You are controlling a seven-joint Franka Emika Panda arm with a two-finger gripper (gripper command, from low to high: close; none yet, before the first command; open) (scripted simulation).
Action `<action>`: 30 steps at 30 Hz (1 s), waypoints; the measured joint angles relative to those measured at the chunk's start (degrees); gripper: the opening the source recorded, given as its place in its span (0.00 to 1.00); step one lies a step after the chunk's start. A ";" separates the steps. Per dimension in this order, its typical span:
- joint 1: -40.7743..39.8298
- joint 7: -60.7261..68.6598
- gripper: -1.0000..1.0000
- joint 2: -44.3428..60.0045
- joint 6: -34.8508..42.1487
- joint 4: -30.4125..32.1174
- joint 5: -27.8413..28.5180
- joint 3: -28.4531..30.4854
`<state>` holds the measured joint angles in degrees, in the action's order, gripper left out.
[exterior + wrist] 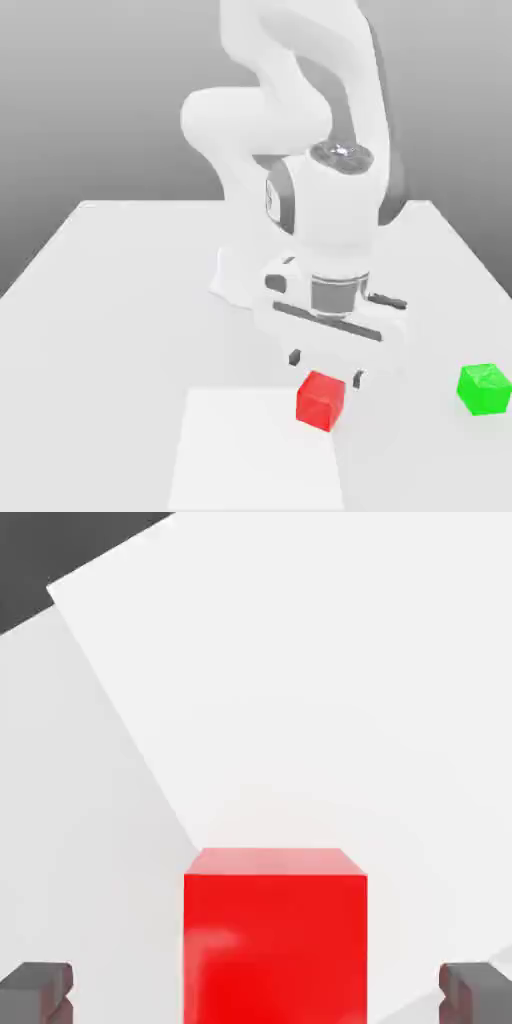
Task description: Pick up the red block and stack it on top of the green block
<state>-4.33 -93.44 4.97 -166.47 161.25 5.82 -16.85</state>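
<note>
The red block [321, 399] is a small glossy cube resting on the white table near the front, at the corner of a lighter square patch. My gripper [326, 367] hovers just above and slightly behind it, open, with dark fingertips [295, 357] spread wider than the cube. In the hand view the red block [275, 937] sits centred between the two fingertips [38, 989], which stand apart from its sides. The green block [484, 388] lies on the table toward the exterior view's right, well apart from the red one.
The white table [120, 300] stretches back to the arm's base [240, 280]. A lighter square patch [255, 450] lies at the front of the table under the red block's near corner. The grey edge beyond the table [40, 562] appears in the hand view.
</note>
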 joint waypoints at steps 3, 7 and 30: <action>2.38 -3.66 0.50 4.00 -3.19 -0.59 5.05 3.58; 6.13 -6.29 0.00 7.81 -6.28 -1.02 8.77 8.28; 12.79 4.52 0.00 -3.90 11.38 -6.74 -5.35 -6.37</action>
<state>8.46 -88.92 1.07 -155.08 154.51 0.48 -23.22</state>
